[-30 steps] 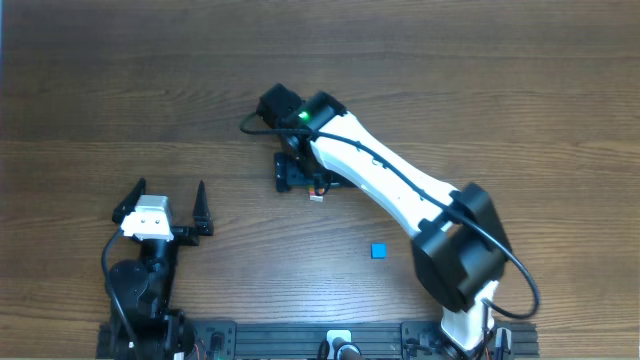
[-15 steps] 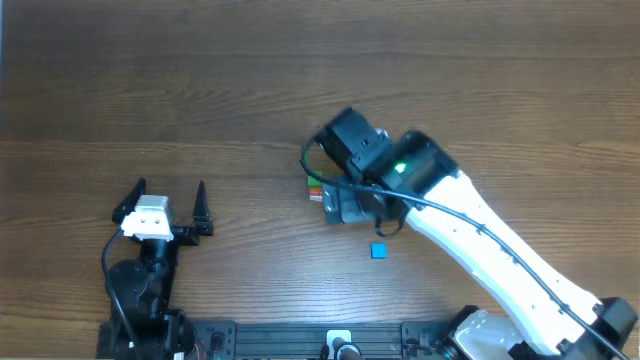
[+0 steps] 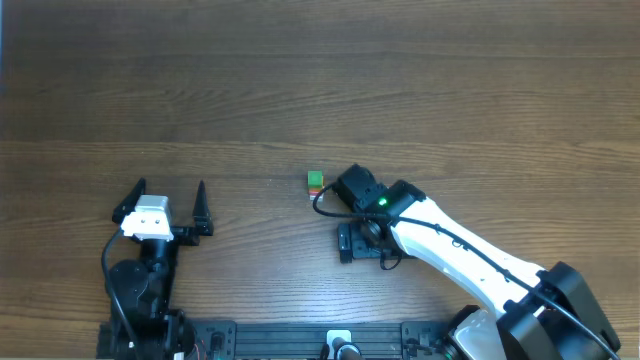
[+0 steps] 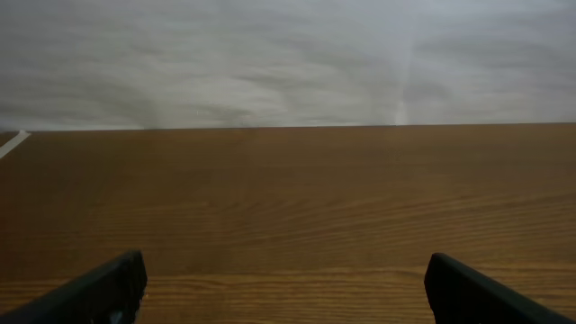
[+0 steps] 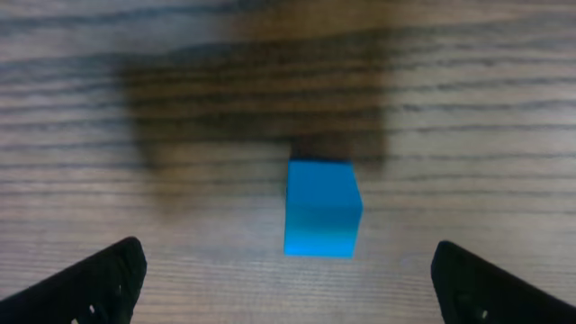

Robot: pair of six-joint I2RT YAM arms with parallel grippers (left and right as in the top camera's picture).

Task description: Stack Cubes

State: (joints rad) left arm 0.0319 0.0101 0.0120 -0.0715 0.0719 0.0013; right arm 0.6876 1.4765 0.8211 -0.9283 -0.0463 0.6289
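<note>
At the left we see the left gripper (image 3: 170, 188) near its arm's base, well above the wooden table (image 3: 450, 80), with its jaws spread wide and nothing between them. Its wrist view looks along bare wood towards a pale wall (image 4: 288, 54). Towards the middle we find the green cube (image 3: 316, 179) on top of a stack of other cubes, with a sliver of orange at its near edge. Just right of it and nearer the bases, the right gripper (image 3: 360, 243) hangs above the blue cube (image 5: 322, 209). Its jaws stand well apart, one on either side of the cube and touching neither face. The blue cube rests flat on the wood, apart from the green one.
</note>
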